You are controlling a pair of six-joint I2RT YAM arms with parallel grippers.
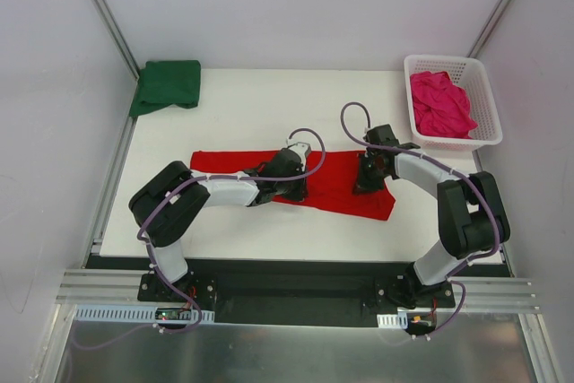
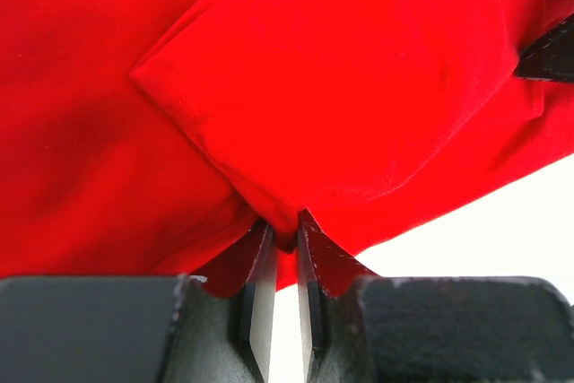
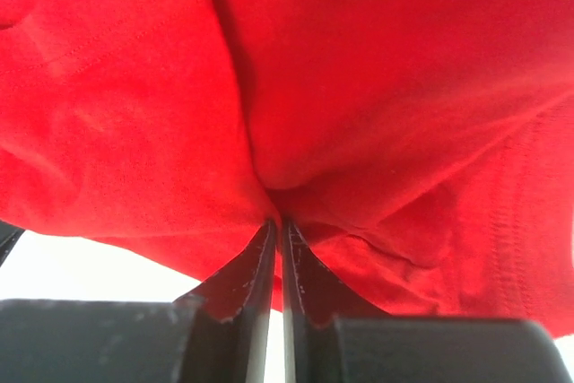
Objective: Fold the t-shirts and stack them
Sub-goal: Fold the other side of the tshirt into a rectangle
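Note:
The red t-shirt [image 1: 336,181] lies spread across the middle of the white table. My left gripper [image 1: 296,187] is shut on a pinch of the red shirt [image 2: 359,87] near its middle front edge. My right gripper [image 1: 366,184] is shut on the red shirt [image 3: 359,69] near its right part. The dark green t-shirt [image 1: 167,85] lies folded at the far left corner. The magenta-pink t-shirt [image 1: 439,105] is bunched inside the basket.
A white lattice basket [image 1: 484,96] stands at the far right corner. The white table [image 1: 269,114] shows behind the red shirt and along its front edge. Grey walls close both sides.

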